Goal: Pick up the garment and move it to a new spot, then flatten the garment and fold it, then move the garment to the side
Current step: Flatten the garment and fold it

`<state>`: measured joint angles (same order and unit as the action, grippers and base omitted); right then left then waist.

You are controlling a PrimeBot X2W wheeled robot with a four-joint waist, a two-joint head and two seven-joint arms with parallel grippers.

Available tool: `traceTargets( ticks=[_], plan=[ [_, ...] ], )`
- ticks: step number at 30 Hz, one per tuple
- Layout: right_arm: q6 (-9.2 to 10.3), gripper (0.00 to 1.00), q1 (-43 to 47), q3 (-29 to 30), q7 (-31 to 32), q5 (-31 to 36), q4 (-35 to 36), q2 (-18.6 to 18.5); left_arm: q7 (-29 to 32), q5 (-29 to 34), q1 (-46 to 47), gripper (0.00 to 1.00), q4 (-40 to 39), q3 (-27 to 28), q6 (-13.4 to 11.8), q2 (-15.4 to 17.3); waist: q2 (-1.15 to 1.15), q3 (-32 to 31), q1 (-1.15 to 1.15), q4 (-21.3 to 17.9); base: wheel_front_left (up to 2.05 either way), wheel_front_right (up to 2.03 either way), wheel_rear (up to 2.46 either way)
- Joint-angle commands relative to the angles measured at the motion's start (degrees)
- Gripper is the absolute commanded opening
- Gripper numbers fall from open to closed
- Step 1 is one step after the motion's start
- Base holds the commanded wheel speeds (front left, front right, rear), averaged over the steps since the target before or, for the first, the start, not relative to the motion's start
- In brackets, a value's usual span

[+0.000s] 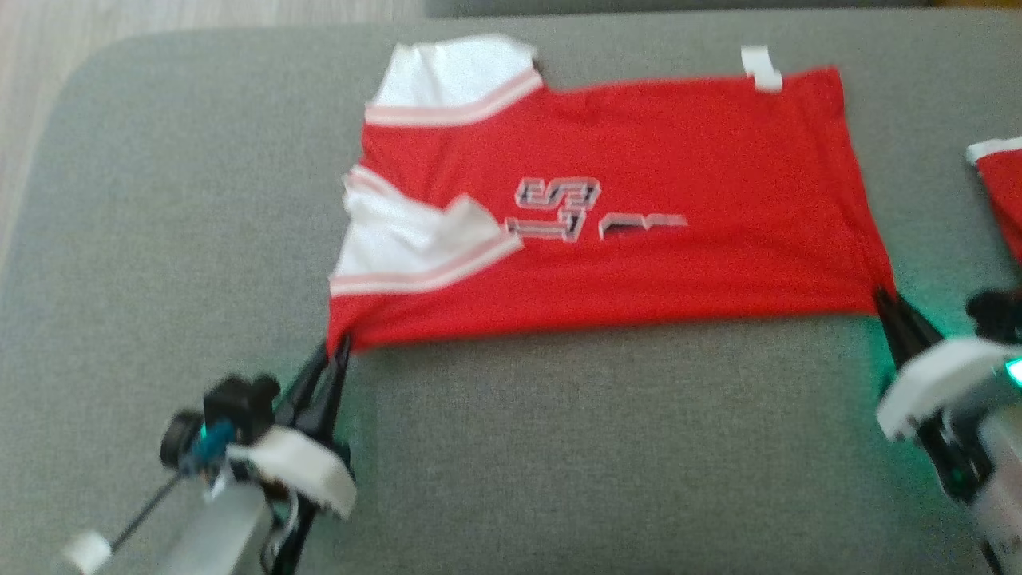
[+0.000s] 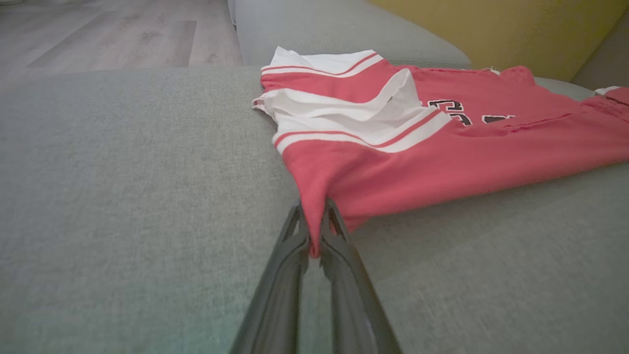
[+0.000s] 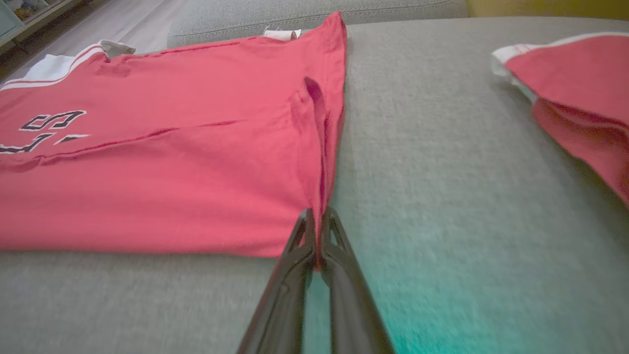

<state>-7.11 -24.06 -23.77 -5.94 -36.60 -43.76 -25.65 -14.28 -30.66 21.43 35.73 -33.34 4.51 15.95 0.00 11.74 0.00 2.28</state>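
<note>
A red jersey [image 1: 655, 160] of thin fabric, with white sleeves edged in pale stripes and dark outlined lettering across its front, lay spread nearly flat on a broad grey upholstered cushion [image 1: 200, 239], over the far half of it. The sleeves pointed toward the cushion's left edge and the hem toward its right. A small white tag [image 1: 761, 68] stuck out at the far hem corner. The near sleeve was rumpled and folded over on itself.

The left fingers [image 1: 331, 363], long and dark, were pressed together on the jersey's near left corner, just below the near sleeve, pinching a tuck of red cloth between their tips. The right fingers [image 1: 890, 307] were likewise closed on the near right corner, at the hem, with the cloth gathered into a ridge running away from them.

A second red-and-white garment [image 1: 1002, 192] lay at the cushion's right edge, apart from the jersey. Beyond the cushion's far left corner was pale wooden floor [image 2: 123, 29].
</note>
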Motion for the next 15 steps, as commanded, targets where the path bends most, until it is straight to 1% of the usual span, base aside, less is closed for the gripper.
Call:
traceTargets(
  ticks=[1,5,6,10,15],
  plan=[
    [-0.37,0.0,3.0,-0.62,0.18,-1.05,1.99,-3.15,-0.69,0.37,-1.67,0.0,-2.47,1.8,-0.83,2.52,0.0,-2.35,0.0,-0.16,0.0,0.0,0.0],
    [-0.37,0.0,8.8,-0.5,0.73,-2.22,5.6,-6.45,-0.7,0.31,-9.12,0.0,-7.42,1.69,-3.17,3.41,0.0,-4.14,0.0,-0.5,0.0,0.0,0.0],
    [-0.37,0.0,8.8,-0.5,0.73,-2.22,5.6,-6.45,-0.7,0.31,-9.12,0.0,-7.42,1.69,-3.17,3.41,0.0,-4.14,0.0,-0.5,0.0,0.0,0.0],
    [-0.37,0.0,14.99,0.98,0.92,-3.09,9.39,-8.53,-0.36,0.09,-16.03,0.0,-12.51,1.06,-5.79,3.99,0.0,-4.64,0.0,-0.31,0.0,0.0,0.0],
    [-0.37,0.0,21.63,4.38,0.85,-2.72,12.89,-8.7,0.12,0.14,-21.79,0.0,-18.18,0.5,-9.01,4.34,0.0,-4.52,0.0,-0.06,0.0,0.0,0.0]
  ],
)
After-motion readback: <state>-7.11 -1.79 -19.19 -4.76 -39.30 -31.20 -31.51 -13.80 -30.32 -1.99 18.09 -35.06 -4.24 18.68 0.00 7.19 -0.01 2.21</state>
